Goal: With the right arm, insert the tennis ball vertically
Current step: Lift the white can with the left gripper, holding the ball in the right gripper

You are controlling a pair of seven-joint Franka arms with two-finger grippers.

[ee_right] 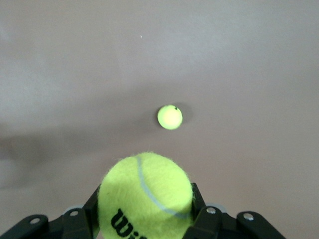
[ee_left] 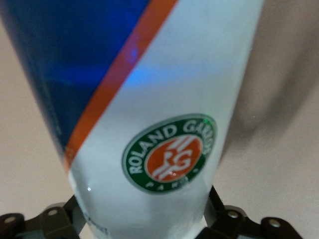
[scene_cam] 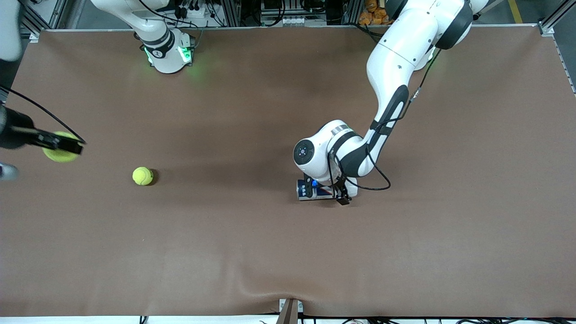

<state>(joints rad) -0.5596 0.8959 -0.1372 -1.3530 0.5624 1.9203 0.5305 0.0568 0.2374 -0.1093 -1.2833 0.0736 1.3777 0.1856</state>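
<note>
While the right hand (scene_cam: 67,146) pinched a tennis ball (ee_right: 145,195) above the counter (scene_cam: 252,252), second ball (scene_cam: 142,176) lay below, left hand (scene_cam: 343,198) straddled the ball can (ee_left: 164,99), grip undeterminable.

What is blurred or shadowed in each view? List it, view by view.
Front view: sharp; the loose ball casts a small shadow, green light glows at the right arm's base. Left wrist view: the can fills the frame, soft and out of focus, with a blue sheen. Right wrist view: the held ball is fairly crisp, the loose ball is softer, with a faint shadow beside it.
</note>
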